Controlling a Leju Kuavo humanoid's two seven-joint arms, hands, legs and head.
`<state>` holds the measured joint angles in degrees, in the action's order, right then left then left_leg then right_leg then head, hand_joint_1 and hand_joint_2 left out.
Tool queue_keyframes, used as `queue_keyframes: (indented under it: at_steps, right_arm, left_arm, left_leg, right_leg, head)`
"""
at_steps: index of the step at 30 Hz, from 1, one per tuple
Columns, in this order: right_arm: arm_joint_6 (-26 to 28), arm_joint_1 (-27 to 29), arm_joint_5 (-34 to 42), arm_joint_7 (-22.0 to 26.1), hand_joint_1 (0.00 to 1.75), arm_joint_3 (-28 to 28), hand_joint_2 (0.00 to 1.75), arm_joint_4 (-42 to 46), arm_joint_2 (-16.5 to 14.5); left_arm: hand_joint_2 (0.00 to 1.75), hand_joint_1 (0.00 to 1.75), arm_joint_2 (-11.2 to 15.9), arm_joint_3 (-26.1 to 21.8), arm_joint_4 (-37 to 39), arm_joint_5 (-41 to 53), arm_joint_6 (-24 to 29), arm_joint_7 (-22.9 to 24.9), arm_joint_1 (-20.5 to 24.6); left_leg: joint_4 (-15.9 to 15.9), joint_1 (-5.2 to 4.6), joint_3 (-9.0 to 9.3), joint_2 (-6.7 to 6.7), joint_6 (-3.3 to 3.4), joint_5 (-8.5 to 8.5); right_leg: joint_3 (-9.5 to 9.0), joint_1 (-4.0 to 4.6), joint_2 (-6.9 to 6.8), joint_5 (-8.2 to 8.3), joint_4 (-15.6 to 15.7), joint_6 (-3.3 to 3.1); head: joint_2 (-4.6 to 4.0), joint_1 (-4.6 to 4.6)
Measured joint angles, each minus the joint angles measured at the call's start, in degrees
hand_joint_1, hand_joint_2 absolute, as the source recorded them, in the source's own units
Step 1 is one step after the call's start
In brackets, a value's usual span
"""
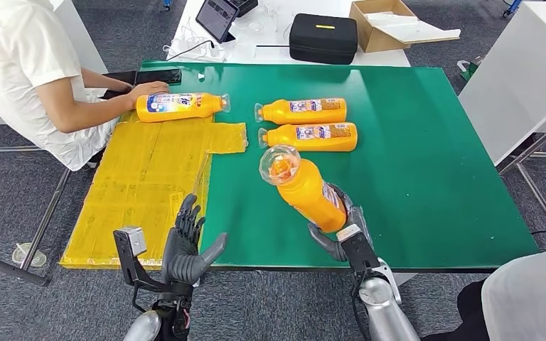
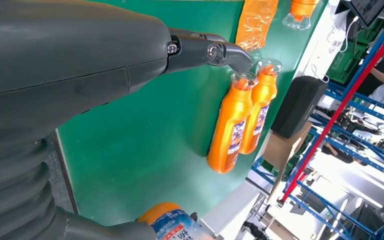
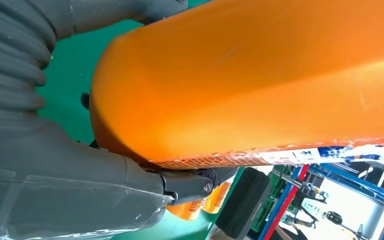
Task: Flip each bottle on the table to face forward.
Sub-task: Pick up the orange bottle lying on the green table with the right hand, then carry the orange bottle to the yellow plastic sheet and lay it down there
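Setting: my test bench in an office-style lab. Green mat over a work table, grey carpet floor, white desks behind carrying a tablet, cables, a black case and an open cardboard box. Blue and red metal racking stands beyond. A person sits at my table's corner.

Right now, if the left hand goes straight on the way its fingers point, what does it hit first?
Likely nothing near: the left hand points across bare green table. The pair of lying bottles sits further on, slightly right of that line; depth is unclear.
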<state>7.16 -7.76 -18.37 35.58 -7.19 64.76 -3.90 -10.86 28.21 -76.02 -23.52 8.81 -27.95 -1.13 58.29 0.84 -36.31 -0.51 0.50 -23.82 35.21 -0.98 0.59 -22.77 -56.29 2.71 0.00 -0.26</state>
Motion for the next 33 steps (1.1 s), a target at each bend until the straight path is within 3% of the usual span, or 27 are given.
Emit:
queue_keyframes:
  at_steps: [8, 12, 23, 33]
  right_arm:
    - [-0.46, -0.1, 0.87, 0.2, 1.75, -2.82, 1.75, 0.26, -1.02]
    - [-1.85, -1.84, 0.36, -2.97, 1.75, -6.42, 1.75, -1.29, -1.51]
    - [-5.92, -7.74, -0.55, -7.51, 1.75, -15.14, 1.75, -9.15, -2.02]
    - [-5.33, -11.25, -1.7, -9.68, 1.75, -19.82, 1.75, -12.32, -2.97]
  left_arm:
    - [1.75, 0.0, 0.04, 0.34, 0.5, -0.37, -3.78, 0.49, 0.7]
    - [1.75, 0.0, 0.04, 1.48, 0.77, 2.43, -4.99, -1.12, 1.58]
    - [1.75, 0.0, -0.17, 4.03, 1.07, 15.03, 1.62, -10.45, 4.18]
    - [1.75, 0.0, -0.52, 5.3, 1.46, 14.87, 1.6, -11.27, 5.54]
  left_leg:
    - [0.0, 0.0, -0.01, 0.02, 0.0, 0.0]
    - [0.0, 0.01, 0.0, 0.02, -0.01, 0.01]
    - [0.0, 0.01, -0.02, 0.01, 0.01, 0.03]
    - [0.0, 0.01, -0.02, 0.01, 0.01, 0.03]
  right_leg:
    - [0.02, 0.01, 0.01, 0.0, 0.0, 0.0]
    - [0.02, 0.01, 0.01, 0.0, -0.01, 0.0]
    - [0.03, 0.0, 0.0, 0.01, -0.01, 0.0]
    - [0.04, 0.01, 0.0, 0.01, -0.01, 0.0]
  head:
    - [0.0, 0.0]
    - [0.0, -0.01]
    - [0.0, 0.01]
    - [0.0, 0.02]
